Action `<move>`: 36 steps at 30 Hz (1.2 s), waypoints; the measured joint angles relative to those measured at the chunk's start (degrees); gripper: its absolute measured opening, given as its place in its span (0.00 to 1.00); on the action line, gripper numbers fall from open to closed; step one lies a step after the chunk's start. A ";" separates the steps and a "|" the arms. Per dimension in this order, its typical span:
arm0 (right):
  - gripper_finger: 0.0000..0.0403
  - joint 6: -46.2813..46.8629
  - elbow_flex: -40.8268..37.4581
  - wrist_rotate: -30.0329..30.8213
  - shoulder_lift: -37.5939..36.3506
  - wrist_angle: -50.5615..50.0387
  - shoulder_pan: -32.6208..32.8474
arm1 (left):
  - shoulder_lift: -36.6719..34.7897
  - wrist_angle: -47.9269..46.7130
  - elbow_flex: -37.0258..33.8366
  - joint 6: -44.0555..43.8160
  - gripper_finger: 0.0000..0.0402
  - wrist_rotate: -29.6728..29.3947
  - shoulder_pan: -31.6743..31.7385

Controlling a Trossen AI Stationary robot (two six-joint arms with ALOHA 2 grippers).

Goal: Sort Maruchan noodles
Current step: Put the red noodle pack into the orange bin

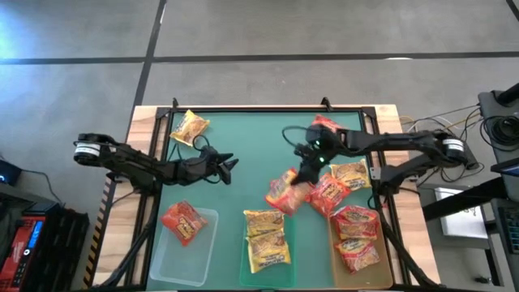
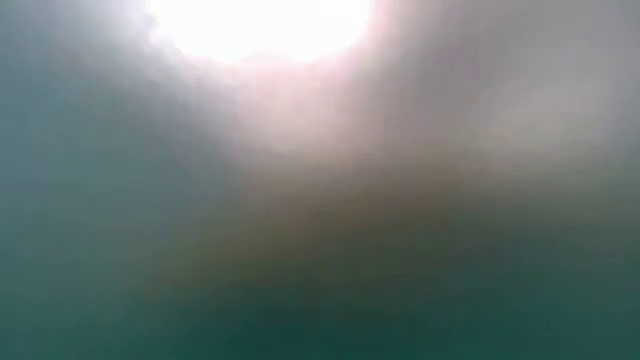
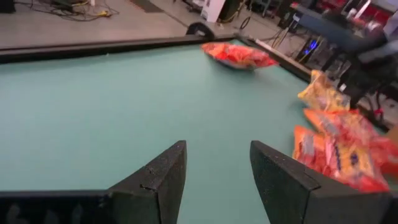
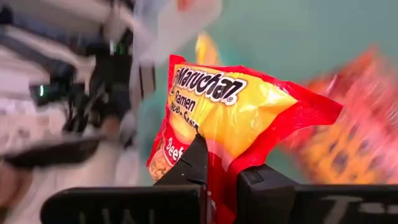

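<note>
1. High view: my right gripper (image 1: pixel 302 180) is out over the green mat (image 1: pixel 251 162), right of centre, with its fingers clamped on a red-and-yellow Maruchan beef ramen packet (image 1: pixel 283 192) that hangs just below it.
2. In my right wrist view that same packet (image 4: pixel 230 118) fills the middle, its red crimped edge pinched between my two dark fingers (image 4: pixel 193 165), the "Maruchan Ramen" label facing the camera.
3. My left gripper (image 1: pixel 229 163) sits over bare mat on the left half, fingers standing apart with nothing between them; the left wrist view shows only green surface in the gap.
4. A yellow packet (image 1: pixel 191 127) lies alone near the mat's far left corner, and a red packet (image 1: pixel 325 126) lies near the far edge behind my right wrist.
5. The clear tray (image 1: pixel 203 243) at the near left holds one red-orange packet (image 1: pixel 183 221).
6. The middle tray, at the near edge, holds two yellow packets (image 1: pixel 265 237), one behind the other.
7. The right tray holds two red packets (image 1: pixel 357 235); its edges are hard to make out under them.
8. Two more loose packets, one red (image 1: pixel 330 195) and one yellow (image 1: pixel 351 174), lie just beside my right gripper, between it and the mat's right border.
9. The low view is a blur and tells me nothing.
</note>
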 joint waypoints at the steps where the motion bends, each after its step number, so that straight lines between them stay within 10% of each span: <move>1: 0.03 0.54 0.03 0.04 -1.56 -3.03 1.48 | 0.28 0.40 0.24 0.02 0.40 0.04 0.00; 16: 0.03 20.71 -0.02 0.64 -9.46 -29.51 28.91 | 1.76 0.00 0.69 0.00 0.40 0.08 0.00; 36: 0.18 41.34 3.44 -4.06 -9.40 -45.50 33.28 | 2.34 -0.44 0.97 1.53 0.40 0.06 0.00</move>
